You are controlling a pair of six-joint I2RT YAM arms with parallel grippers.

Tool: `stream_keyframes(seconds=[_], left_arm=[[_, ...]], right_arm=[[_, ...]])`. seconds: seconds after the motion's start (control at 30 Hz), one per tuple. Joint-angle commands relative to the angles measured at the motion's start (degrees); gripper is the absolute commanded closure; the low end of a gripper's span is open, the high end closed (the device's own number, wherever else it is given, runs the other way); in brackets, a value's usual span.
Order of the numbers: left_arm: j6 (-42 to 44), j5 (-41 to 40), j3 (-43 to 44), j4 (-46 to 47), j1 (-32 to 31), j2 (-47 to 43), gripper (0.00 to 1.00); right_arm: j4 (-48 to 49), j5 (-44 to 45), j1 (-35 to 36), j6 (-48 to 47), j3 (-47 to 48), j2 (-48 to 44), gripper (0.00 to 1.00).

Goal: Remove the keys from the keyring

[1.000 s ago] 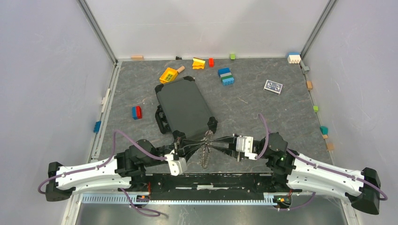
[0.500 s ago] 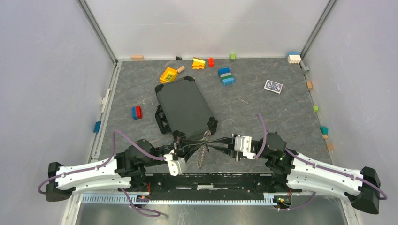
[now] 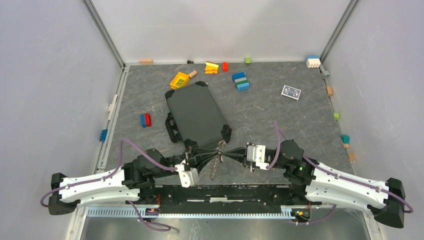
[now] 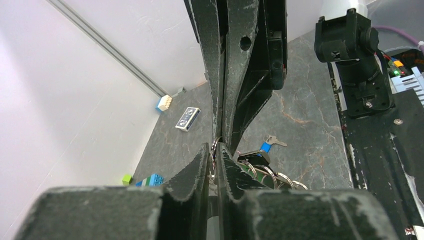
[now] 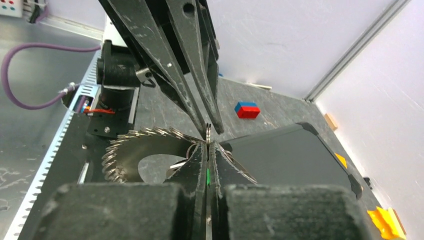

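The keyring (image 5: 207, 131) is held between the two arms, just in front of the black case (image 3: 196, 114) and near the arm bases. Its thin wire is pinched by the right gripper only. The left gripper (image 4: 213, 148) is just opening around it with only the wire between its tips, and the right gripper (image 5: 207, 145) is pressed together on it from the opposite side. The keys (image 5: 125, 150) fan out below like saw teeth (a blue-headed key (image 4: 266, 146) shows among them).

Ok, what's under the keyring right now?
Only bare grey table shows below the keyring, which is pinched between the right fingers while the left fingers are opening. The spot straight beneath it is hidden by the fanned keys.
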Motion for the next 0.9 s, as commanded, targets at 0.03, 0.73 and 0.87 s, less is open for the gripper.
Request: stream_keyframes(seconds=[0.03, 0.73, 0.87], left_arm=[[-1.19, -0.65, 0.48, 2.3, -0.12, -0.97, 0.78], [5.71, -5.77, 12.38, -15.21, -0.08, 7.58, 0.69], [6.06, -6.48, 12.77, -15.03, -0.12, 8.32, 0.7]], right_arm=[[-10.17, 3.59, 0.03, -4.01, 6.51, -0.61, 1.0], [-40.68, 11.61, 0.02, -12.79, 27.37, 8.44, 1.0], [-41.67, 11.16, 0.02, -12.82, 28.55, 9.16, 1.0]])
